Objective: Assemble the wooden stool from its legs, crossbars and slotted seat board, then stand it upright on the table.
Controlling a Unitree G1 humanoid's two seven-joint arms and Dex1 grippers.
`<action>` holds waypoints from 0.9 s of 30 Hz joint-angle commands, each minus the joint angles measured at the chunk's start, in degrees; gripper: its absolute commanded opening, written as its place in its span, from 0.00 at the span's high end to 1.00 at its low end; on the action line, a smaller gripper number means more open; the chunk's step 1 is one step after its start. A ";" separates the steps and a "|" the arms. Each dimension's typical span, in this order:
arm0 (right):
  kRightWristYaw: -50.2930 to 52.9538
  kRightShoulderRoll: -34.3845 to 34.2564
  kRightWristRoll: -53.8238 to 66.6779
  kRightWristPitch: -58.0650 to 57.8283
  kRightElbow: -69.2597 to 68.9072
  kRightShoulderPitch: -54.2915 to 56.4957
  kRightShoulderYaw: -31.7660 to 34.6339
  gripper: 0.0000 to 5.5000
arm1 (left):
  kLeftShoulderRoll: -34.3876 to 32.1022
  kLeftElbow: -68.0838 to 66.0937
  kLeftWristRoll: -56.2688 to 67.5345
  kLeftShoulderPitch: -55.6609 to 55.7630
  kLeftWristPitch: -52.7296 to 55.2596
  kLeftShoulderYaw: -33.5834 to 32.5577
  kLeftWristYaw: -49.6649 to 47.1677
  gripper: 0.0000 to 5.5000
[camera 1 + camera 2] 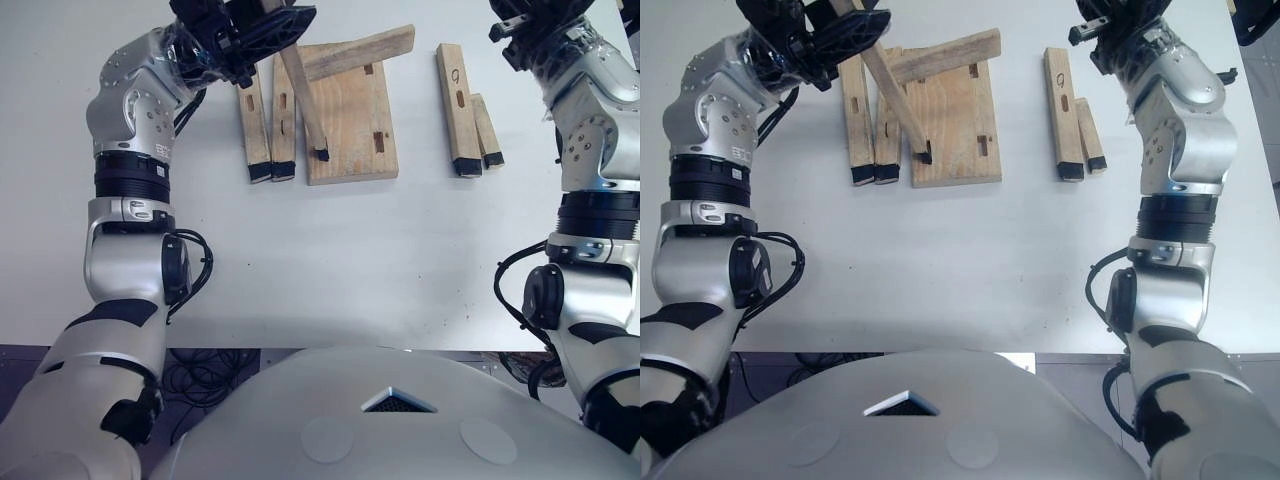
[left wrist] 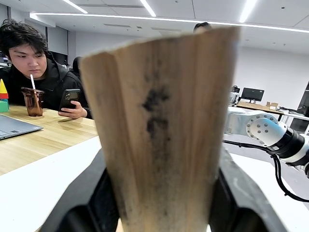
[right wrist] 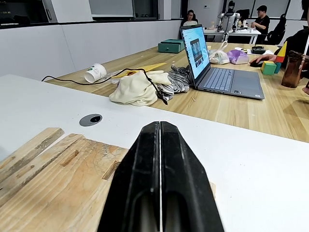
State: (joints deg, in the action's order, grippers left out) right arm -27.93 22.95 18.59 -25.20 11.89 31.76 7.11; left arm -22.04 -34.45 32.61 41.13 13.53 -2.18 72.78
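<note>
One leg (image 1: 303, 100), pinched by the left end effector (image 1: 275, 22), leans tip-down on the seat board (image 1: 350, 135).

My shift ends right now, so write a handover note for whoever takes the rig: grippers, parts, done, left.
Left gripper: shut on a leg, tilted, black end down on the seat board; seated in a slot or not, cannot tell.
Right gripper: shut, empty, over the table, at its far right.
Parts: board flat; a bar in the air above it, jutting from the held leg; two legs left of it; slotted leg and short piece right of it.
Done: one bar joined to the held leg. Left: the remaining joints, then standing it upright.
</note>
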 commanded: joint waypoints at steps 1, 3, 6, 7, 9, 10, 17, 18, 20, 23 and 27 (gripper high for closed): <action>-0.43 -0.73 0.54 -0.88 -0.66 0.18 -0.11 1.00 | -1.64 1.76 -3.41 -1.19 0.10 0.34 -1.32 0.63; -0.58 -0.82 0.47 -0.96 -0.76 0.14 -0.16 1.00 | -1.80 2.40 -3.75 -1.46 -0.18 0.36 -1.39 0.63; -0.78 -0.85 0.48 -1.15 -1.06 0.07 -0.28 1.00 | -1.88 3.94 -3.60 -1.58 0.12 -0.20 -1.72 0.63; -0.82 -0.85 0.49 -1.19 -1.06 0.09 -0.32 1.00 | -1.88 4.37 -3.59 -1.54 0.13 -0.43 -1.84 0.63; -0.83 -0.88 0.51 -1.29 -1.11 0.10 -0.41 1.00 | -1.88 4.60 -4.03 -1.49 -0.11 -0.54 -1.86 0.63; -0.84 -0.90 0.53 -1.33 -1.19 0.06 -0.46 1.00 | -1.85 4.55 -4.40 -1.59 -0.33 -0.39 -1.80 0.63; -0.92 -0.92 0.67 -1.72 -1.85 -0.26 -0.54 1.00 | -1.66 6.65 -2.22 -0.40 2.22 -2.44 -2.20 0.63; -0.94 -0.92 0.67 -1.74 -1.87 -0.28 -0.54 1.00 | -1.77 6.96 -2.20 -0.26 2.45 -2.67 -2.22 0.63; -0.95 -1.00 0.67 -1.82 -1.93 -0.32 -0.57 1.00 | -1.91 6.86 -2.43 0.03 2.47 -3.02 -2.19 0.63; -1.04 -1.08 0.61 -1.91 -1.87 -0.27 -0.61 1.00 | -1.49 5.41 -3.42 -0.02 1.45 -2.92 -2.17 0.63; -1.48 -0.89 0.49 -1.77 -1.21 0.10 -0.66 1.00 | -0.67 4.33 -3.87 -0.17 0.49 -2.94 -2.64 0.63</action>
State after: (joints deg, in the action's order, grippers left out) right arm -29.11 22.84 18.58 -26.62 10.70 31.75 6.61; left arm -22.67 -29.38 29.71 40.27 14.59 -4.84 70.46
